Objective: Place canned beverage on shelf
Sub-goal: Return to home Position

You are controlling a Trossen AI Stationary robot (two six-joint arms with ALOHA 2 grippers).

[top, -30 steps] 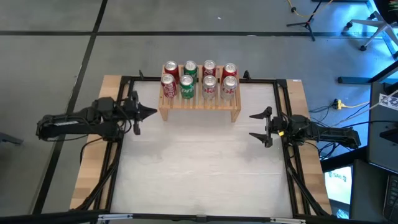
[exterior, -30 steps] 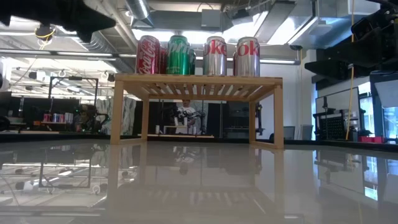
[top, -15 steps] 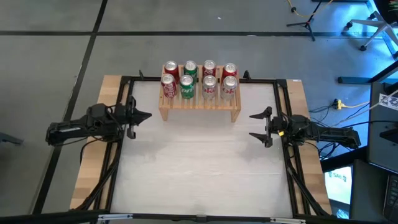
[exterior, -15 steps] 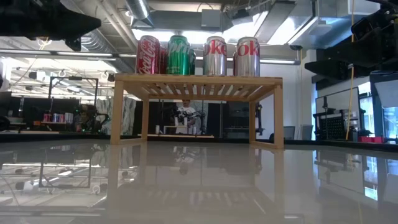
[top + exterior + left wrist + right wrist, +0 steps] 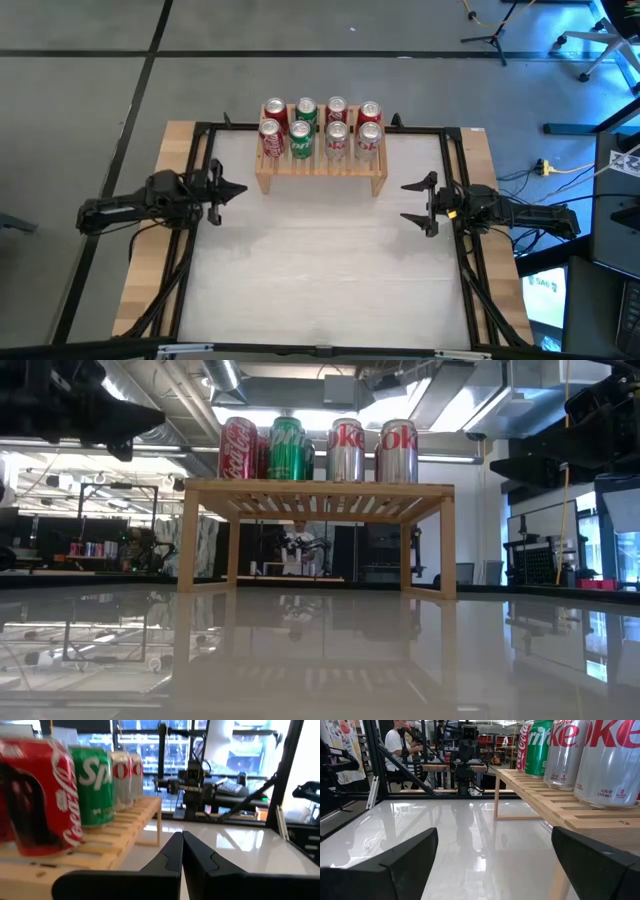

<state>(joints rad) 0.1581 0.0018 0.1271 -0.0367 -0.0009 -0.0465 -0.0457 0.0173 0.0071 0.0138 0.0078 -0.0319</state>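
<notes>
The light-wood slatted shelf (image 5: pixel 320 170) stands on its short legs at the table's far side and carries several cans in two rows: red cola cans (image 5: pixel 271 138), green cans (image 5: pixel 301 139) and silver cans (image 5: pixel 368 140). My left gripper (image 5: pixel 240 188) is shut and empty, level, just left of the shelf's near left corner. My right gripper (image 5: pixel 408 201) is open and empty at the table's right side, near the shelf's right end. In the left wrist view the red can (image 5: pixel 37 795) shows close by.
A black frame (image 5: pixel 322 130) runs around the white table top. The table top in front of the shelf (image 5: pixel 320 270) holds no objects. In the right wrist view a person (image 5: pixel 397 745) shows in the room beyond the table.
My left arm has come down a little and shifted slightly toward the table's near edge, its fingers staying shut. The cans and the shelf have kept still.
</notes>
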